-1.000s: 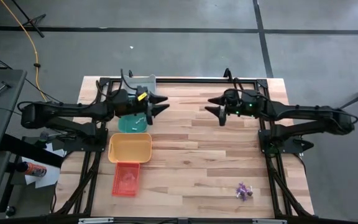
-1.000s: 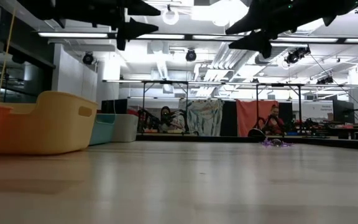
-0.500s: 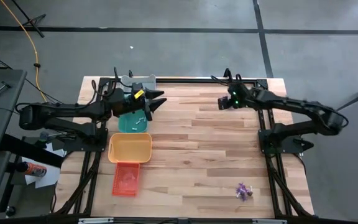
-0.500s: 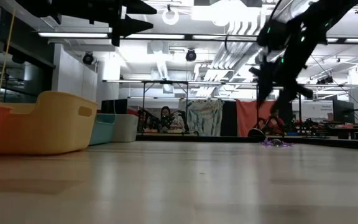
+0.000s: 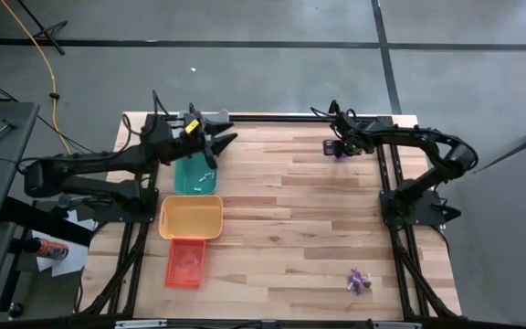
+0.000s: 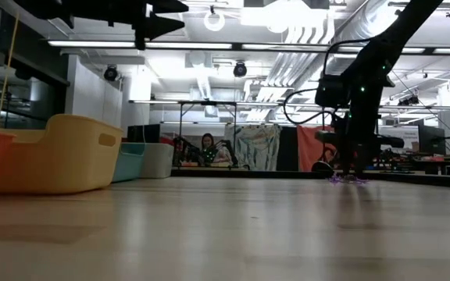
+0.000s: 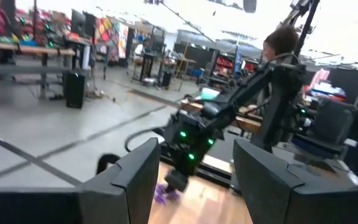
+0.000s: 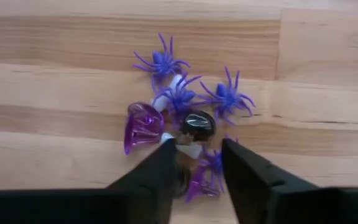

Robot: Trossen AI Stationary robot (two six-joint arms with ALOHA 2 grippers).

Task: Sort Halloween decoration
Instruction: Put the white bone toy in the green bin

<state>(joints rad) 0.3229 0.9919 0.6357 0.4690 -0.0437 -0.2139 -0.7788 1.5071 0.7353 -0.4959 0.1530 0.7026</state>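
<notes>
Right gripper (image 8: 197,163) poised over the trinket heap
Fingers spread just above the purple spiders (image 8: 227,98), centre frame, likely to pinch one; left gripper (image 5: 215,146) moves part open, high up past the teal tray's back right corner

— How's the light?
— Even and fairly bright from overhead; in the low view the ceiling lights (image 6: 266,14) glare white, and the arms stand as dark silhouettes against them.
— Shadows?
— Soft ones on the table (image 5: 299,219). The near tabletop in the low view is blurred.
— And the wrist views?
— The right one is sharp on the purple spiders (image 8: 179,93); the left is hazy, washed out at the far right.
</notes>
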